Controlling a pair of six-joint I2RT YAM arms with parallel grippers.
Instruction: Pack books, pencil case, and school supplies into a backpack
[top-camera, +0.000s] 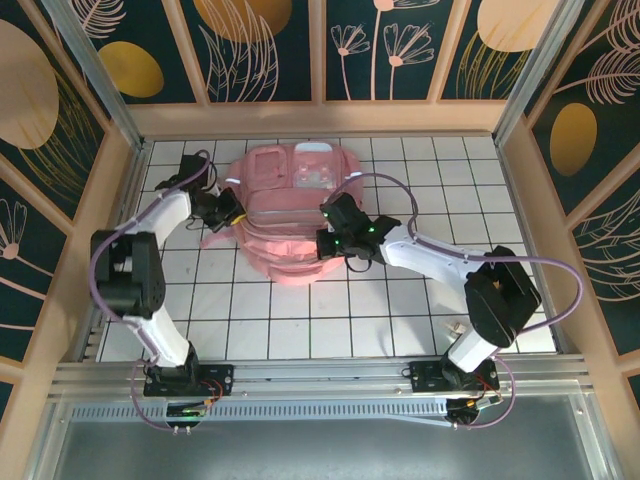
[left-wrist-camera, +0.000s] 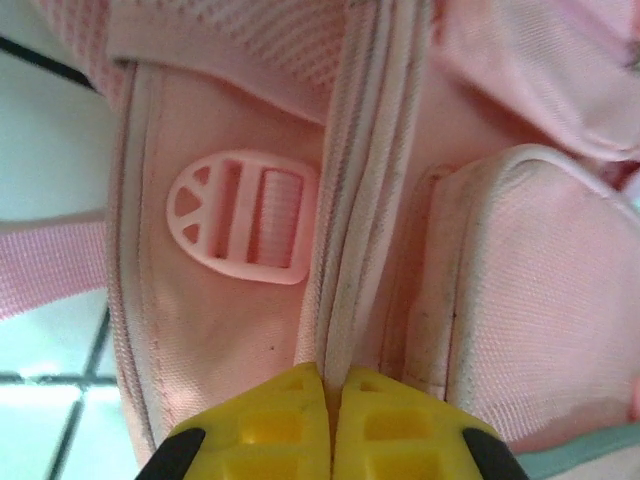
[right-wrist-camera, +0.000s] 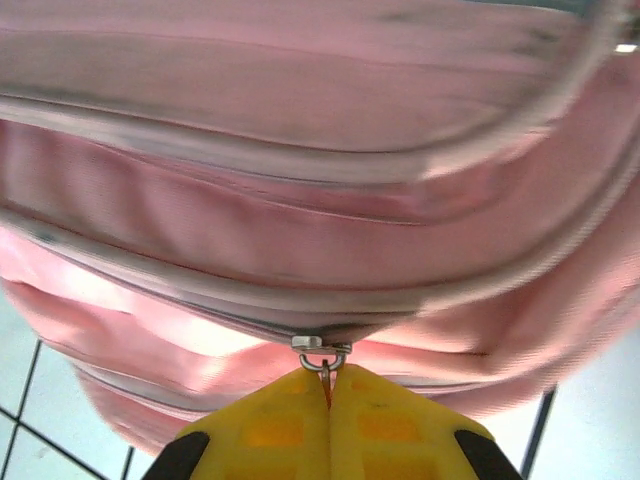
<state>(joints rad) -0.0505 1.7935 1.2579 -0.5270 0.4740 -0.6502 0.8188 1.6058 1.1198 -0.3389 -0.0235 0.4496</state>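
Top view: bright, even light, sharp; soft shadows cast on bench (top-camera: 300, 330). Right wrist view: backpack (right-wrist-camera: 300, 220) smeared by blur, highlights blown. Left wrist view: fabric slightly soft, bench overexposed.

White shells with black joints on left arm (top-camera: 165, 215) and right arm (top-camera: 430, 258); looping purple cables (top-camera: 385, 176); green lights (top-camera: 345, 243); yellow, black-edged fingers (left-wrist-camera: 400, 425).

L arm (top-camera: 128, 272) folded at elbow, wrist turned inward; yellow-fingered L tool (left-wrist-camera: 331, 398) pinched on large soft pink backpack (top-camera: 285, 190) seam. R arm (top-camera: 440, 256) stretched fwd-left, R tool (right-wrist-camera: 330, 400) clamping small metal zip pull (right-wrist-camera: 320, 353).
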